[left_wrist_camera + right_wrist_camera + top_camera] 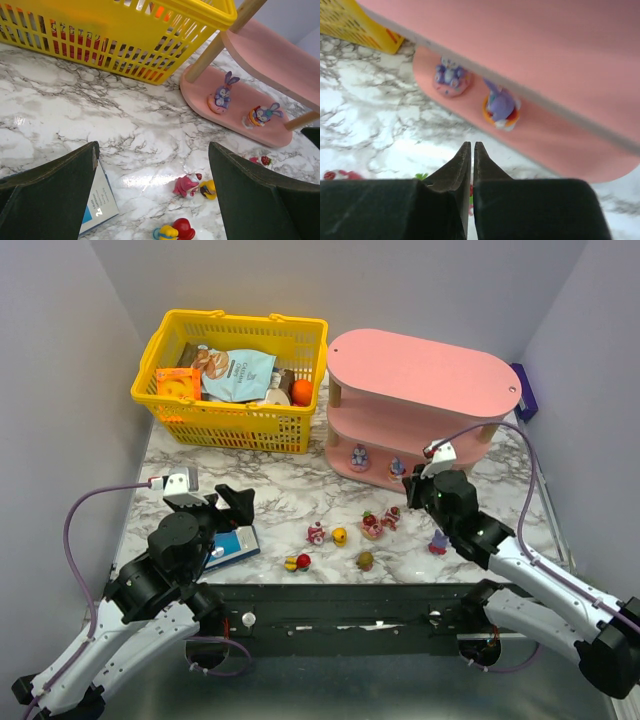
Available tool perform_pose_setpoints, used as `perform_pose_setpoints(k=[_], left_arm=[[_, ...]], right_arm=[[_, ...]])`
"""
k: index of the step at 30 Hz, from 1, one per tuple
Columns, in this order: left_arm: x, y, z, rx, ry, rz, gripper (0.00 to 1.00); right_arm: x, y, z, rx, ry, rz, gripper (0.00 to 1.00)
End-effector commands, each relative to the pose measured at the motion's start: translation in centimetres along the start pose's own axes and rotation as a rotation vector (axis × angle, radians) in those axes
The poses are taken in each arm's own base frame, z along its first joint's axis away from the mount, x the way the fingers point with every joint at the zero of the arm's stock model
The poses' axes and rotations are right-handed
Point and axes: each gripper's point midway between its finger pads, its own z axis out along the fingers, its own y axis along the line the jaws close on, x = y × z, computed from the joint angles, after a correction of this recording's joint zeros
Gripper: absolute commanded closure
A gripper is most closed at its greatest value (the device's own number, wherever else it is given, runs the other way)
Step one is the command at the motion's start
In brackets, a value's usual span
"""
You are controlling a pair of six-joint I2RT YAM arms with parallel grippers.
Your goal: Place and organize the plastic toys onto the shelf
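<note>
**Setting: Robot Test Cell**

The setting is a laboratory manipulation cell. Plain lavender-grey walls [70,340] enclose a marble-patterned worktop [290,495] on three sides. The left arm [130,610] and right arm [540,565] are mounted on a black base rail [340,605] at its near edge, with a purple cable [75,515] exposed. A yellow mesh basket [240,320] and a pink shelf [420,365] stand on the worktop.

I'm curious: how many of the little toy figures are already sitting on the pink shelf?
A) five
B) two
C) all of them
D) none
B: a purple bunny figure and a second bunny figure stand on the bottom tier of the pink shelf. No others show on it, and the other toys lie on the table.
</note>
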Motion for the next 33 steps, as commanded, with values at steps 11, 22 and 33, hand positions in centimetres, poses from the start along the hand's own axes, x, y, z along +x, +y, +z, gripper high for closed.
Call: perform_pose_setpoints(k=[11,22,33], left_arm=[[0.6,-0.4,0.3,0.016,0.014,-0.001,0.01],[0.4,-0.2,0.2,0.009,0.007,-0.002,0.01],[0.5,-0.2,0.3,0.004,0.012,0.006,0.01]], right_arm=[[3.7,0.1,0.7,-0.010,-0.182,0.610,0.99],[2.7,0.0,3.2,0.032,-0.242,0.621,0.99],[2.7,-0.1,5.8,0.091,-0.240,0.560,0.99]])
